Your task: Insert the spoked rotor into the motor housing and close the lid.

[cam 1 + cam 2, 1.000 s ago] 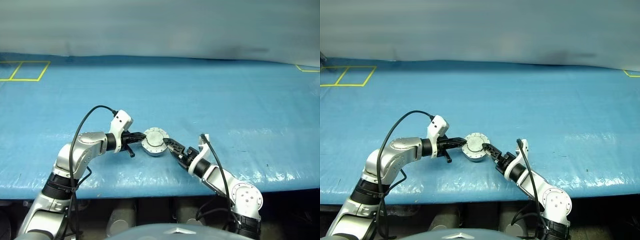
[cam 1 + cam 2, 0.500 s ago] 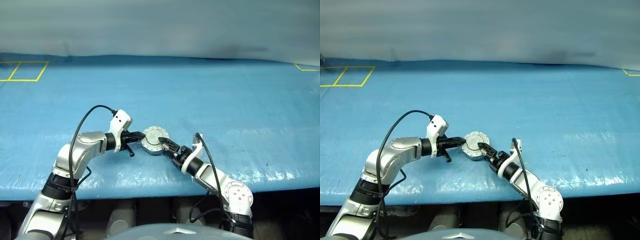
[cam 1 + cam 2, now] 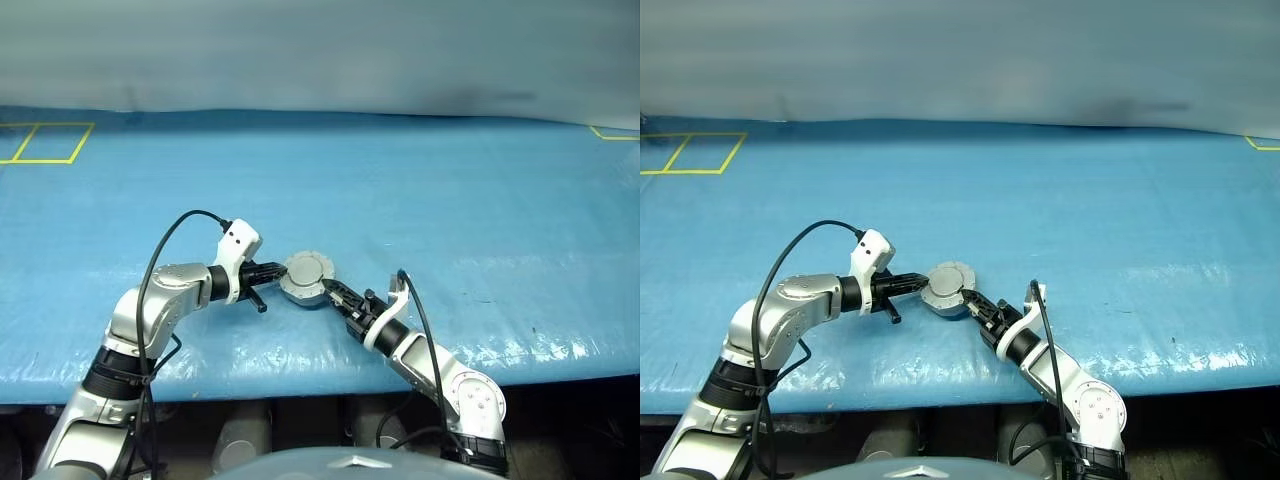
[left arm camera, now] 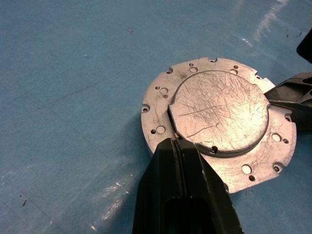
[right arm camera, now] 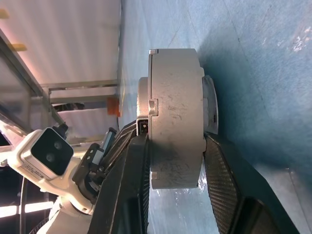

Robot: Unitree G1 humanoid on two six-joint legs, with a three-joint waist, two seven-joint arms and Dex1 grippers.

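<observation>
The motor housing (image 3: 305, 280) lies on the blue table with the lid (image 4: 219, 112), a scratched grey disc, flat on top of it. The spoked rotor is hidden. My left gripper (image 3: 276, 270) is shut, and its joined tips (image 4: 174, 142) touch the edge of the lid's raised centre from the left. From the front right my right gripper (image 3: 328, 289) is rolled on its side and shut on the motor housing (image 5: 175, 97). One of its fingers (image 5: 139, 161) lies on the lid side. The other presses against the underside.
Yellow tape squares (image 3: 45, 142) mark the table's far left corner, and another yellow mark (image 3: 612, 134) sits at the far right. The table's front edge (image 3: 300, 378) runs just below both arms. A grey wall stands behind the table.
My right gripper has rolled and narrowed from wide open onto the housing's right side. The housing has shifted slightly left and away. The left gripper has kept still.
</observation>
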